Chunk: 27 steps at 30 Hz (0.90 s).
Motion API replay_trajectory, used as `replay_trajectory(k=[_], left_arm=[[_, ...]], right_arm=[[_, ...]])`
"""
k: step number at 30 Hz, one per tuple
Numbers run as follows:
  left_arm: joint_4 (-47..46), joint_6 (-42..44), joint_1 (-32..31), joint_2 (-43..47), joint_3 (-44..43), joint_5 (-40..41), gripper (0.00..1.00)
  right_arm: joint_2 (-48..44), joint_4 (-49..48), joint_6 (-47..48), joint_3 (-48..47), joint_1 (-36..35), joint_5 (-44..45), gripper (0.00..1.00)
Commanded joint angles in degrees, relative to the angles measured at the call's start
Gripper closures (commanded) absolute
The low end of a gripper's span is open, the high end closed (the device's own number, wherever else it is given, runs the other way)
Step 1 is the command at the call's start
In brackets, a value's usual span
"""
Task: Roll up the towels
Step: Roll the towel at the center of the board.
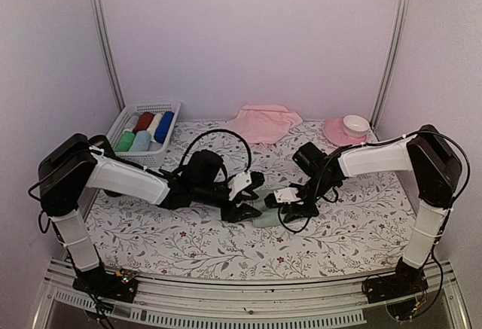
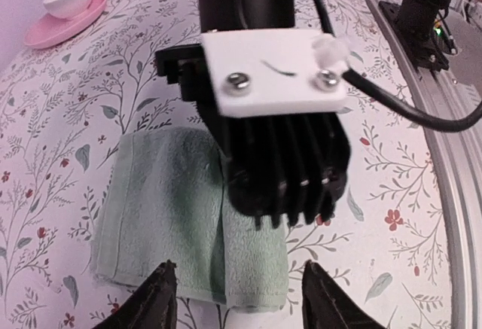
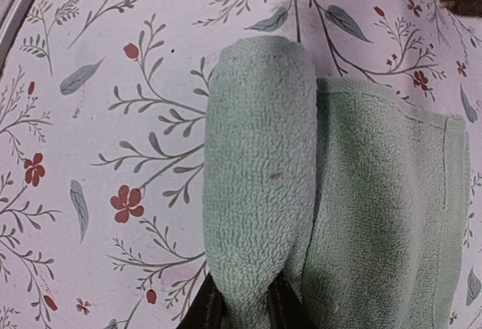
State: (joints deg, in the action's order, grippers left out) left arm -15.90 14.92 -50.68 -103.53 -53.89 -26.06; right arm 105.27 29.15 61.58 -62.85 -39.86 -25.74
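Starting with the top external view, the mint green towel (image 1: 265, 216) is found at the middle of the flowered table (image 1: 188, 246), between the two arms. The left gripper (image 1: 242, 210) and the right gripper (image 1: 288, 207) are brought down to it from opposite sides, presumably so that one end can be turned while the other is guided. The pink towel (image 1: 263, 122) is left unrolled at the back of the table, well apart from both arms, so it is judged to be the second job.

In the left wrist view, the left fingers (image 2: 162, 303) are held wide apart at the towel's near edge, and nothing is gripped between them. The towel's near edge is straddled rather than held, probably so that the cloth is freed for the other arm. The body of the right gripper is seen set down on the cloth from the far side.

In the right wrist view, a rolled part (image 3: 256, 163) is shown beside a flat part (image 3: 384, 208) that is not yet taken up. The roll's near end is pinched between the right fingers (image 3: 203, 310), which are drawn close together on it, apparently so that the roll is kept tight. The rolling of this towel is judged to be about half done.
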Motion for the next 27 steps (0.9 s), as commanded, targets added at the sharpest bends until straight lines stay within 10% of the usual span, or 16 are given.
replay_trajectory(k=[1, 27], left_arm=[[-5.5, 6.7, -5.1, 0.4, 2.6, 8.0, 0.44], [3.5, 12.6, -11.3, -9.6, -4.7, 13.4, 0.61]], right_arm=[[3.0, 11.4, 1.0, -2.8, 0.0, -8.9, 0.85], [7.2, 15.0, -0.7, -6.0, 3.8, -11.3, 0.84]])
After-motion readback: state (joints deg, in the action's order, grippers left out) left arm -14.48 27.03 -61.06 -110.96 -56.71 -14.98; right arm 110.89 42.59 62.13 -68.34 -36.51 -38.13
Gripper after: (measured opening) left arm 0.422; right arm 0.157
